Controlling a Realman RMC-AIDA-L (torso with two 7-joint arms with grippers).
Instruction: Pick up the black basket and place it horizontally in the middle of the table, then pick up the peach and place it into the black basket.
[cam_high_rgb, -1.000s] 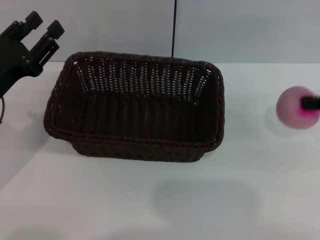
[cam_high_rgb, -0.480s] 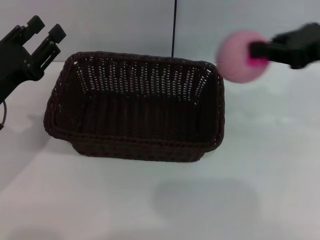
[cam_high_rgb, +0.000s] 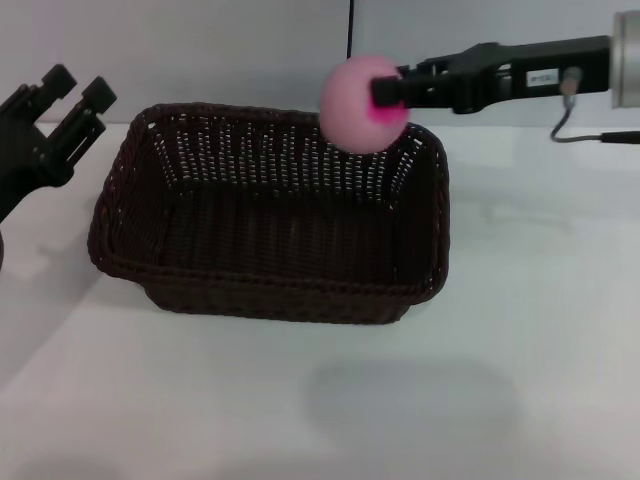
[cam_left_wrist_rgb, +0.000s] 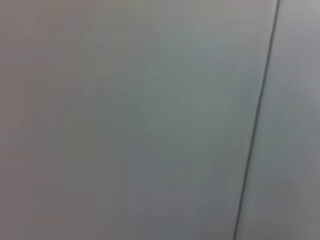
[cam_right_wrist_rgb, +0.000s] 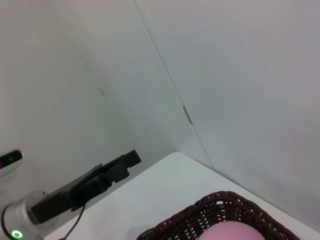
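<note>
The black basket (cam_high_rgb: 270, 230) lies lengthwise across the middle of the white table (cam_high_rgb: 520, 360), open side up. My right gripper (cam_high_rgb: 384, 92) reaches in from the right and is shut on the peach (cam_high_rgb: 361, 104), holding it in the air over the basket's far right rim. The right wrist view shows the top of the peach (cam_right_wrist_rgb: 232, 233) over the basket rim (cam_right_wrist_rgb: 215, 210). My left gripper (cam_high_rgb: 78, 85) is open and empty, raised off the basket's far left corner; it also shows in the right wrist view (cam_right_wrist_rgb: 131, 159).
A grey wall with a dark vertical seam (cam_high_rgb: 350, 55) stands behind the table. The left wrist view shows only that wall and the seam (cam_left_wrist_rgb: 255, 125). A cable (cam_high_rgb: 590, 135) hangs from the right arm.
My right gripper already held the peach in the air at the right and carried it left and up, to above the basket's far right rim. The left gripper shifted slightly left.
</note>
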